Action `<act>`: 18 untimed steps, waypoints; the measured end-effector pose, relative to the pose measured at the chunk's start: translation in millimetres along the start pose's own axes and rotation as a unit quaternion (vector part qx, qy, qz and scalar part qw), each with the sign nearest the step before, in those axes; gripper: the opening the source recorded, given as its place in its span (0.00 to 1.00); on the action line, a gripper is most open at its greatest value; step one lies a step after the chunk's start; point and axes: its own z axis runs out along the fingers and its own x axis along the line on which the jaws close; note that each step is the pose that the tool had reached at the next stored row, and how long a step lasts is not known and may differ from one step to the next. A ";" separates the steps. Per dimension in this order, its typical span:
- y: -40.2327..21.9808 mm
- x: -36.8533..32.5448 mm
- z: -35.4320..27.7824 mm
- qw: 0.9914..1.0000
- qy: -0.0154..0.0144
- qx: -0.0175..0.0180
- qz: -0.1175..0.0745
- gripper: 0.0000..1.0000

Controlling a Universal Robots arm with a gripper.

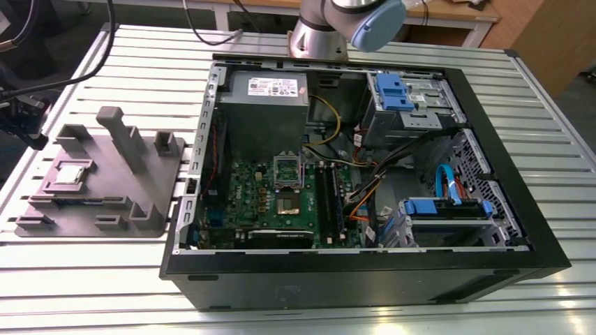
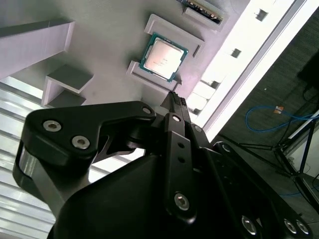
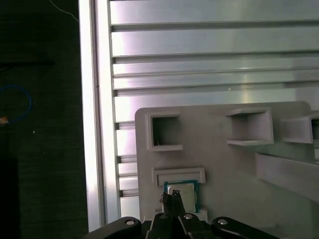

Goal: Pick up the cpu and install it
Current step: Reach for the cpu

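The cpu (image 1: 70,172) is a small silver-topped square chip lying flat in a raised pocket of the grey fixture (image 1: 112,202), on the exterior view's left. Both wrist views show it with a thin green rim: the cpu (image 2: 163,57) and the cpu (image 3: 185,193). My gripper (image 2: 174,99) hovers above the chip with its thin black fingers pressed together and nothing between them. Its tips (image 3: 171,197) overlap the chip's near edge. In the exterior view the dark gripper (image 1: 24,122) hangs at the far left edge beside the fixture. The motherboard's metal-framed socket (image 1: 289,187) lies inside the open computer case.
The open black case (image 1: 521,209) fills the middle of the slatted aluminium table (image 1: 93,293), with a grey power supply (image 1: 265,94), blue drive bays (image 1: 396,91) and loose cables. The fixture has a tall upright post (image 1: 125,136) and several small pockets. The table edge (image 3: 92,124) runs close by the fixture.
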 end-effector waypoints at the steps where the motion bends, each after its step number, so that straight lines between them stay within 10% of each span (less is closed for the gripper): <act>1: 0.0 0.0 0.6 1.000 0.000 0.000 0.000 0.11; 18: -0.9 1.2 19.6 1.000 0.005 0.000 0.000 0.11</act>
